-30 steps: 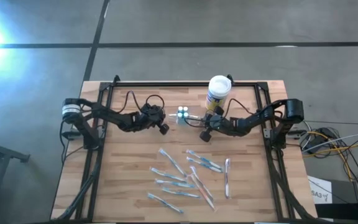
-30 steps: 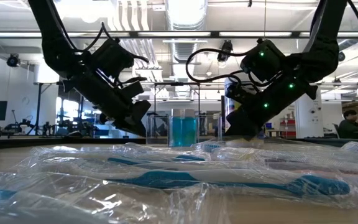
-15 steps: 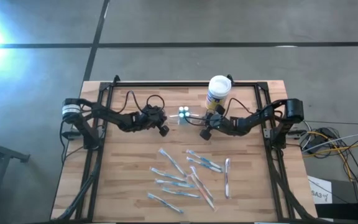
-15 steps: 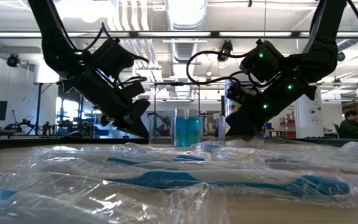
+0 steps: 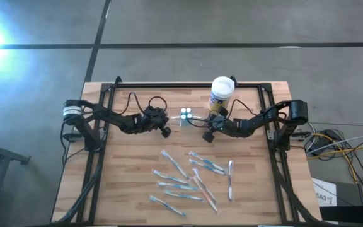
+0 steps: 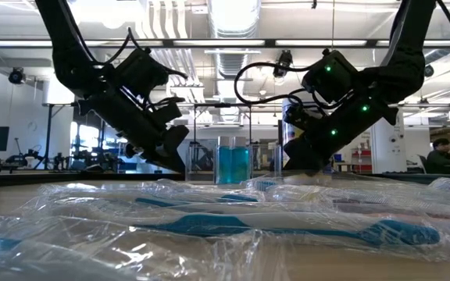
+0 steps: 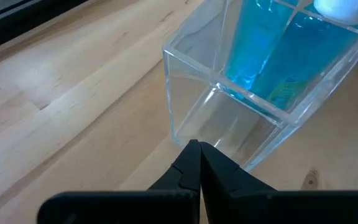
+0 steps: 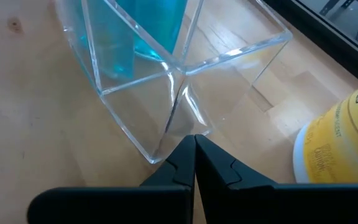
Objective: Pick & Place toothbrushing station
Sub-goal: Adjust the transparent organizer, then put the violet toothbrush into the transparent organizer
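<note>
Flanking the clear holder [image 5: 185, 115], left gripper [image 5: 167, 132] and right gripper [image 5: 205, 137] are angling down, jaws pressed together; holder is carrying blue bottles [image 6: 233, 164].

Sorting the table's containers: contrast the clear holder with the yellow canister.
The clear holder is see-through, square-walled and has blue contents; the yellow canister is opaque, round and white-lidded. The holder sits between both grippers; the canister stands behind the right gripper. Both stand upright on the wooden table.

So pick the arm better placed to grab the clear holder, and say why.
Either, barely left. Both shut end effectors, left and right, flank the holder; the canister crowds the right.
</note>
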Controlling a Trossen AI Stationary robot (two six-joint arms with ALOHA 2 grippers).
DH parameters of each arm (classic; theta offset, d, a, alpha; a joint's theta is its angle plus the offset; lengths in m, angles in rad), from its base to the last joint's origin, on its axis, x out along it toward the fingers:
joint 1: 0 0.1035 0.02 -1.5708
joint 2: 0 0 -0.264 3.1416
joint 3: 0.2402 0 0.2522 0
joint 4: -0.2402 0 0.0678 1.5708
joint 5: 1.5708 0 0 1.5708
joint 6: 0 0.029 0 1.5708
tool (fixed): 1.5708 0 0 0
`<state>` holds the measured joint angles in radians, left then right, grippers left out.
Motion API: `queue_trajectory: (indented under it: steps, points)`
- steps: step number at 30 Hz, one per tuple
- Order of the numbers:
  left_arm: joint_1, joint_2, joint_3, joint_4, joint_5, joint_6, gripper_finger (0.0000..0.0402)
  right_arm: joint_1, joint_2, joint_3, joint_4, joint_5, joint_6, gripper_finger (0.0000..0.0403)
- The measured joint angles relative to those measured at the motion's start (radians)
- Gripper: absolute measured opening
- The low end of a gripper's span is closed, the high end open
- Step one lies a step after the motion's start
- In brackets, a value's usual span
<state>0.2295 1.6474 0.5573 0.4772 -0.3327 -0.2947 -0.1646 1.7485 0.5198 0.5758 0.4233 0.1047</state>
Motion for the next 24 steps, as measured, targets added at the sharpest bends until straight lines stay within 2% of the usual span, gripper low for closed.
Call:
queue_trajectory:
  steps: [8, 12, 16, 20, 24]
  points:
    - [-0.003, -0.039, -0.004, -0.030, -0.024, 0.005, 0.0011, 0.003, -0.050, -0.010, -0.098, 0.027, 0.038, 0.0008]
    - [-0.006, -0.065, -0.006, -0.048, -0.021, 0.010, 0.0017, 0.002, -0.104, -0.029, -0.105, 0.031, 0.038, 0.0008]
    - [-0.007, -0.104, -0.007, -0.116, -0.021, 0.015, 0.0022, 0.004, -0.183, -0.041, -0.213, 0.037, 0.058, 0.0008]
    - [-0.024, -0.212, -0.026, -0.200, -0.025, 0.066, 0.0025, 0.041, -0.302, -0.048, -0.307, 0.040, 0.060, 0.0008]
    - [-0.075, -0.405, -0.090, -0.235, 0.004, 0.153, 0.0022, 0.125, -0.459, -0.055, -0.334, -0.004, 0.028, 0.0008]
